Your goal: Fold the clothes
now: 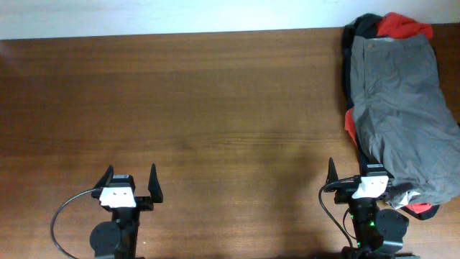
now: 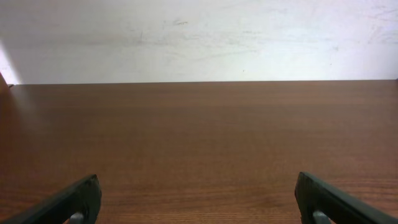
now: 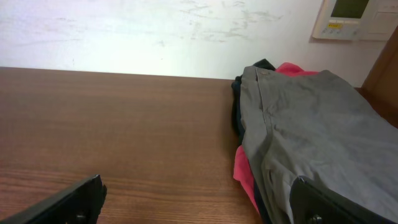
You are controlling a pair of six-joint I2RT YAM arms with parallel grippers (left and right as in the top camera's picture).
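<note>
The grey-khaki shorts (image 1: 401, 108) lie on top of a pile at the table's right edge, over a dark navy garment (image 1: 349, 39) and a bright red garment (image 1: 404, 26). The right wrist view shows the shorts (image 3: 311, 130) with red (image 3: 245, 171) and navy (image 3: 236, 115) edges beneath. My right gripper (image 1: 357, 175) is open and empty at the front, its right finger next to the pile's near end; it also shows in the right wrist view (image 3: 199, 199). My left gripper (image 1: 131, 181) is open and empty at the front left, far from the clothes; it also shows in the left wrist view (image 2: 198, 198).
The brown wooden table (image 1: 201, 108) runs to a white wall (image 2: 199, 37) at the back. A white wall panel (image 3: 354, 18) hangs beyond the pile. The pile reaches the table's right edge.
</note>
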